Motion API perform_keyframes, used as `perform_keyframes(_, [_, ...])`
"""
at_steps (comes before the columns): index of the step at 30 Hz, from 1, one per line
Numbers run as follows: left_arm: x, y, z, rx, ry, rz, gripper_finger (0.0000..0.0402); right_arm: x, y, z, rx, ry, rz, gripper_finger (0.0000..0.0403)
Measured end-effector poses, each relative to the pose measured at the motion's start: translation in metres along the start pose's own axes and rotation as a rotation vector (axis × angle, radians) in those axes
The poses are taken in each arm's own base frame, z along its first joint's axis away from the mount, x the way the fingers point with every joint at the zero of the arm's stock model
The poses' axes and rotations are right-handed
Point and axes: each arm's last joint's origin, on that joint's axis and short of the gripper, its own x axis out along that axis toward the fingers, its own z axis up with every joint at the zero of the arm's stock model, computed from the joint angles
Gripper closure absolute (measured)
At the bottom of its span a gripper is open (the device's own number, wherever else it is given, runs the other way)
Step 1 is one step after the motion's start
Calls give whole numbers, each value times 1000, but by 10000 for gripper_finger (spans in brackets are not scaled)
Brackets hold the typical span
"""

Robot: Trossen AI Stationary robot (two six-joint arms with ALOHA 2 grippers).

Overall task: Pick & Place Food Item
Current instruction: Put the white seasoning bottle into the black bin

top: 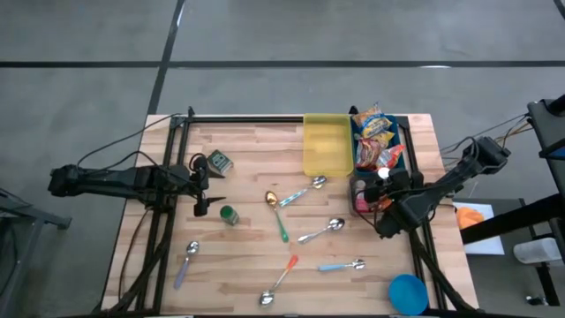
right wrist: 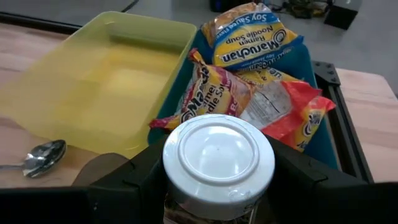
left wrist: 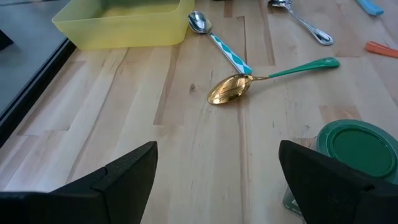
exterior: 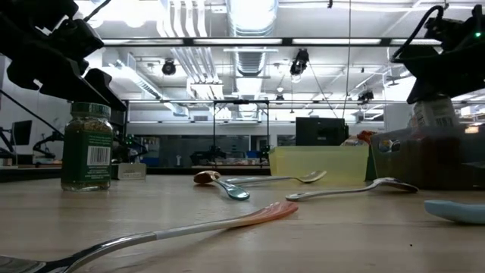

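My right gripper [right wrist: 219,186] is shut on a jar with a white lid [right wrist: 219,163] at the table's right side, just near of a blue bin [right wrist: 311,68] holding several ramen packets [right wrist: 252,40]. In the high view that jar [top: 383,174] is over a dark bin [top: 360,196]. An empty yellow bin [top: 326,144] stands left of the blue one. My left gripper [left wrist: 214,186] waits open above the table's left part, a green-lidded jar [left wrist: 357,152] standing beside one of its fingers. My right gripper holds the white-lidded jar just under its lid [right wrist: 186,205], one dark finger [right wrist: 134,174] on each side. The jar stands upright with its lid up. In the low view the dark bin's wall [exterior: 428,163] hides the jar's lower part, so I cannot tell whether it rests on anything.
Several spoons [top: 305,190] lie scattered over the middle of the wooden table. A blue bowl [top: 407,291] sits at the near right corner. A small green and white box [top: 219,162] lies by my left gripper. Black frame rails [top: 265,118] run along the far edge.
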Motion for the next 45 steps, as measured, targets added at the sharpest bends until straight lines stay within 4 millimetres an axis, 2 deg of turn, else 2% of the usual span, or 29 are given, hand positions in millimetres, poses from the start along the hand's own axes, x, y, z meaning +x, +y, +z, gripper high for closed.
perform_keyframes(7, [0,0,0,0,0,0,61,-1,8,-6,-3,9,-31,184])
perform_keyframes(14, [0,0,0,0,0,0,61,-1,12,-9,6,21,-33,199])
perform_keyframes(21, [0,0,0,0,-1,0,61,-6,21,-3,60,46,-19,191])
perform_keyframes(30, [0,0,0,0,0,0,61,2,26,-6,70,90,-89,189])
perform_keyframes(45, [0,0,0,0,0,0,62,17,40,-25,55,91,-199,188])
